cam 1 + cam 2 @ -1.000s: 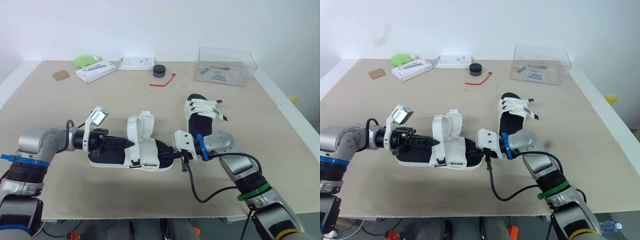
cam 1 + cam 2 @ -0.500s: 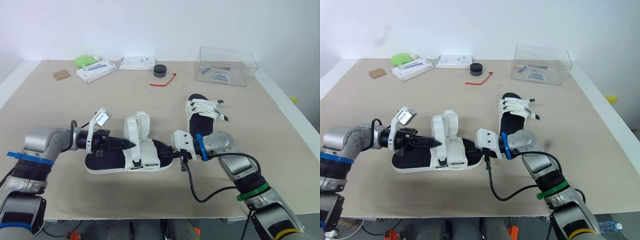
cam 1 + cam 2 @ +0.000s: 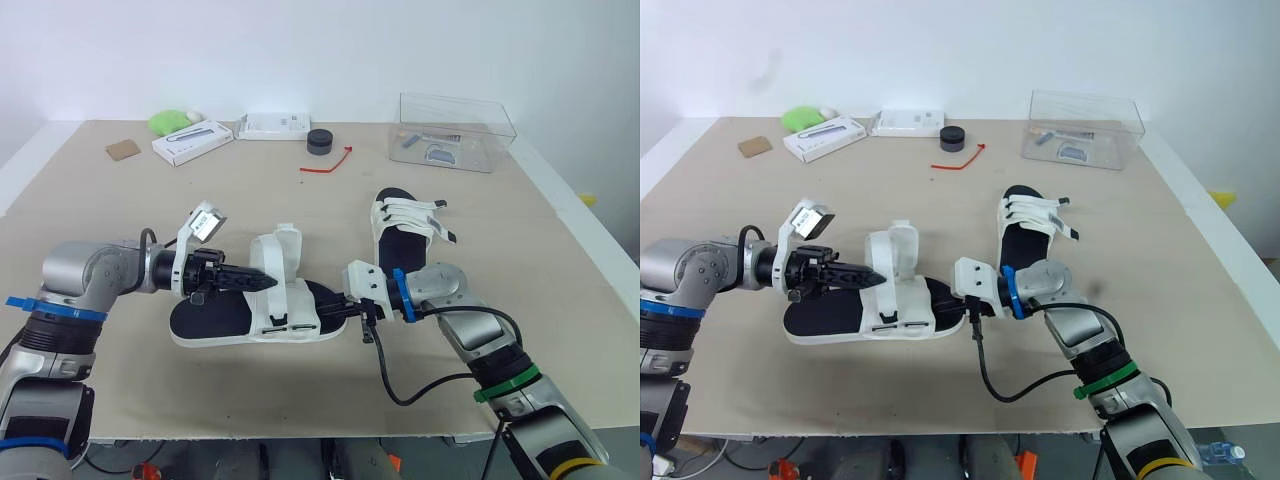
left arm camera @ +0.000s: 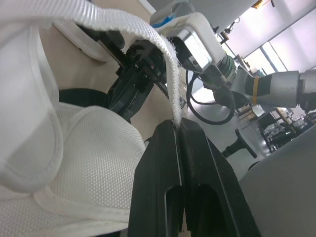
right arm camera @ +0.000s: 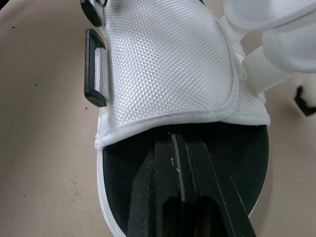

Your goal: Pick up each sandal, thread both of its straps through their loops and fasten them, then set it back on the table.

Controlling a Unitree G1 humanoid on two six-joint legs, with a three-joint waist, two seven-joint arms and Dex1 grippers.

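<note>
A pale beige counter point(image 3: 300, 215) ran up to a plain white wall, with a clear plastic box point(image 3: 455, 130), a black puck point(image 3: 319, 141), a red tie point(image 3: 326, 162) and white cartons point(image 3: 193, 141) along its far side. The nearer sandal point(image 3: 215, 320) lay flat near the front edge, between the two arms. The left gripper point(image 3: 262, 283) pinched its raised white strap point(image 4: 168, 64). The right gripper point(image 5: 173, 140), pressed together, rested over the black footbed at the opposite end. The second sandal point(image 3: 405, 235) lay just beyond the right arm.
</note>
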